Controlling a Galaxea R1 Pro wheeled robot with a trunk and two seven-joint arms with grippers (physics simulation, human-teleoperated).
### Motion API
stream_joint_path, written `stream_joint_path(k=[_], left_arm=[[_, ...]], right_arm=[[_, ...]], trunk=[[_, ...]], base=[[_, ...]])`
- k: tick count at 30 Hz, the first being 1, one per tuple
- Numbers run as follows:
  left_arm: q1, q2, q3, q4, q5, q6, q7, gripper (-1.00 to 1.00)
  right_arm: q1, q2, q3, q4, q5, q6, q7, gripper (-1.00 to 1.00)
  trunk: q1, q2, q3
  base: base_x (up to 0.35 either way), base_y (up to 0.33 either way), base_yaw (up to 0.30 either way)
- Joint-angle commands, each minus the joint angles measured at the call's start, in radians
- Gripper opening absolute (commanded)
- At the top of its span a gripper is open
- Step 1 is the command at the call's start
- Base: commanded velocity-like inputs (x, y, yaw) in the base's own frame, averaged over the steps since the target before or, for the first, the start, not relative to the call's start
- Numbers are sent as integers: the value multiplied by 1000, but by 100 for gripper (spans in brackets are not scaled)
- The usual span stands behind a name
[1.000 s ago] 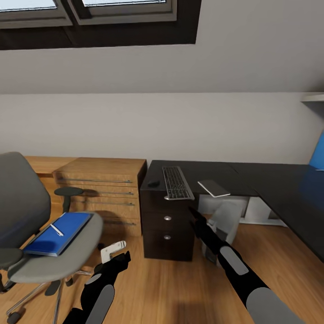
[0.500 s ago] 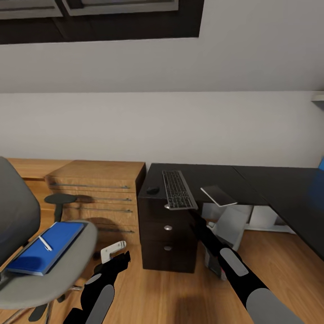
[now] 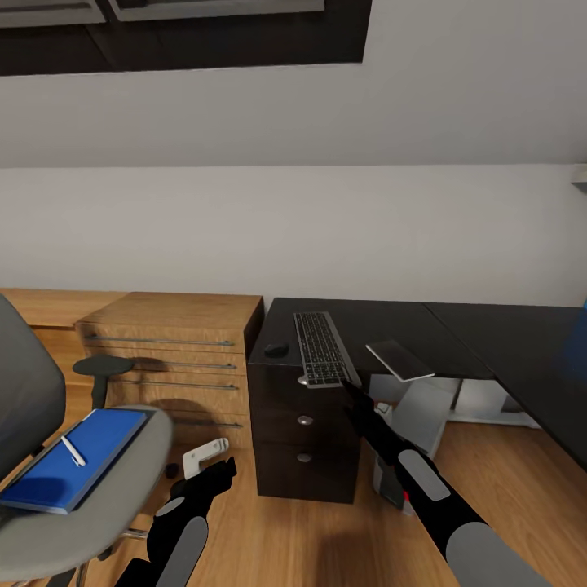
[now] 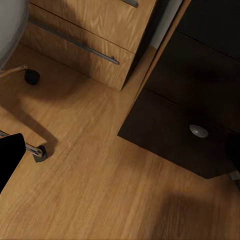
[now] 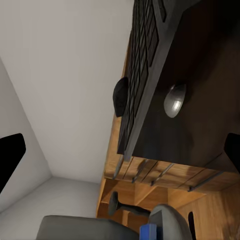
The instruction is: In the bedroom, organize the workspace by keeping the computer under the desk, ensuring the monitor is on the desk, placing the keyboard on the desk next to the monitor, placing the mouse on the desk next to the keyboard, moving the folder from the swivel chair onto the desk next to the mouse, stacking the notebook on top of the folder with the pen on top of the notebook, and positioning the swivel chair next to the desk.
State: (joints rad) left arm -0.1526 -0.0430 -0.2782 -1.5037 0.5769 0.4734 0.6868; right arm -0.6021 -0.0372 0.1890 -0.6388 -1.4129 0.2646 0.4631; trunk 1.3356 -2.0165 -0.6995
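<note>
Two hands idle: right hand [image 3: 349, 386] spread wide and empty just below the bench's [image 3: 391, 322] left front corner where keyboard [image 3: 320, 349] overhangs beside mouse [image 3: 276, 349]; left hand [image 3: 214, 473] low over floor, grip impossible to tell.

No readable text, labels, brand marks, numbers or signs appear in any view. The keyboard [image 3: 321, 349] on the bench [image 3: 456, 326] shows rows of dark keys, but their legends are too small and blurred to make out. The blue folder [image 3: 69, 458] on the swivel chair [image 3: 90, 489] has a plain cover with no lettering. The bench's drawer fronts and the wooden drawer chest [image 3: 175, 359] are unmarked.
</note>
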Motion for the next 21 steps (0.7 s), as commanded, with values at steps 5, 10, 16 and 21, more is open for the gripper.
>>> stream_joint_path(k=[5, 10, 16, 21], left_arm=[[-1, 0, -1, -1, 8, 2, 8, 100], [-1, 0, -1, -1, 6, -1, 8, 100], [-1, 0, -1, -1, 8, -2, 7, 100], [-1, 0, -1, -1, 8, -2, 7, 100]], right_arm=[[-1, -1, 5, 16, -10, 2, 2, 100], [-1, -1, 6, 20, -11, 2, 2, 100], [-1, -1, 5, 21, -11, 1, 2, 100], [-1, -1, 5, 21, -11, 1, 2, 100]], trunk=[[0, -1, -1], [0, -1, -1], [0, -1, -1], [0, -1, -1]], base=[[1, 0, 0], [25, 0, 0], [241, 0, 0], [74, 0, 0]])
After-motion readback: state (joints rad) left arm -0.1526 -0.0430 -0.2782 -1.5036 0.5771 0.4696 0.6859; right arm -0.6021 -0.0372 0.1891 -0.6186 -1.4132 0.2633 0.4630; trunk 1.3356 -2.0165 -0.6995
